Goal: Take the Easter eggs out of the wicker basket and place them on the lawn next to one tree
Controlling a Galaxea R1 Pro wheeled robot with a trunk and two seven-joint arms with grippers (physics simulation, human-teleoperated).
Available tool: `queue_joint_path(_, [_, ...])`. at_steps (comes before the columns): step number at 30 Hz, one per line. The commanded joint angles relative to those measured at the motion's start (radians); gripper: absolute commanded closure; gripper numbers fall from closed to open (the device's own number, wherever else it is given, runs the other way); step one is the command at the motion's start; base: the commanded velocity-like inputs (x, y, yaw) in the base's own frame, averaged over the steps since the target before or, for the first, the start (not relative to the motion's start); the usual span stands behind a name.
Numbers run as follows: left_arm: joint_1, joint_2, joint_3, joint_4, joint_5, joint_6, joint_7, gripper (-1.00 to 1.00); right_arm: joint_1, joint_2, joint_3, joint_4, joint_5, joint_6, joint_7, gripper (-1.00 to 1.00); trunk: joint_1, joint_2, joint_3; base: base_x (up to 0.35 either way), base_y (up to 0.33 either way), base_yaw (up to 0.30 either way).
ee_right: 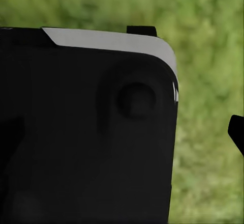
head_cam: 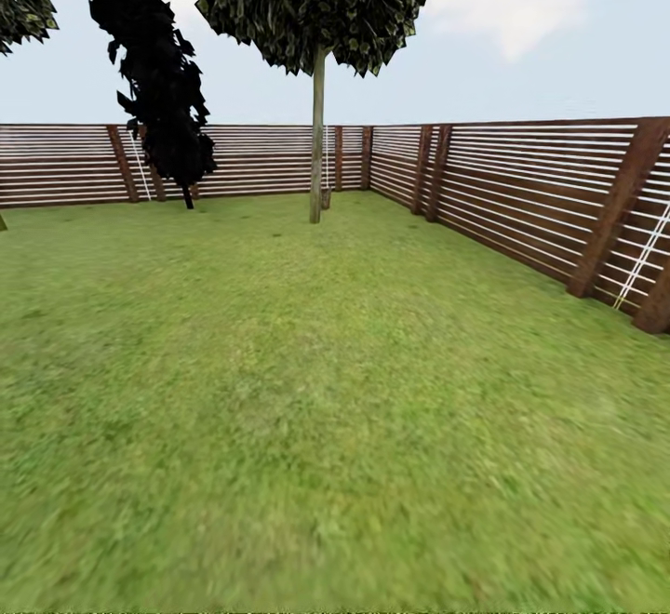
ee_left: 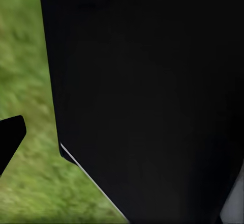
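Left claw: in the left wrist view a black fingertip (ee_left: pixel 10 137) shows at the edge over blurred grass; a large black body of the robot (ee_left: pixel 152 96) covers most of the picture, so I cannot tell if the claw is spread or pressed together.
Right claw: in the right wrist view one dark fingertip (ee_right: pixel 237 132) shows at the edge beside a black robot panel with a pale grey rim (ee_right: pixel 91 132); its state I cannot tell either.
Ground: the wide bright green lawn (head_cam: pixel 316 428) lies below both arms and spreads to the brown horizontal-slat wooden fence (head_cam: pixel 521 186).
Trees: a thin-trunked tree with a green leafy crown (head_cam: pixel 317 130) stands near the fence corner; a dark, black-leaved, cypress-like tree (head_cam: pixel 158 74) stands beside it.
Task things: the eggs and the basket are not in these pictures; the robot seems to be on its way to find them.
Handling, as judgement: such eggs are probably light, hard, smooth and rounded, so they can slip; best to hold one across its widest middle, with gentle pressure, and to put it low on the grass so it does not roll.
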Motion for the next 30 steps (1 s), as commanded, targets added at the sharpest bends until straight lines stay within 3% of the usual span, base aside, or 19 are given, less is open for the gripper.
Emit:
queue_joint_path(1, [0.000,0.000,0.001,-0.001,0.001,-0.001,-0.001,-1.00,-0.001,0.000,0.001,0.001,0.001,-0.003,0.001,-1.00,0.000,0.000,-0.002,0.000,0.000,0.000])
queue_joint_path(11, [0.000,0.000,0.001,-0.001,0.001,-0.001,-0.001,-1.00,-0.001,-0.001,0.001,0.001,0.001,-0.003,0.001,-1.00,0.000,0.000,-0.018,0.000,0.000,-0.021])
queue_joint_path(30, [0.000,0.000,0.001,-0.001,0.001,-0.001,-0.001,-1.00,-0.001,0.000,0.001,0.001,0.001,-0.003,0.001,-1.00,0.000,0.000,-0.047,0.000,0.000,-0.114])
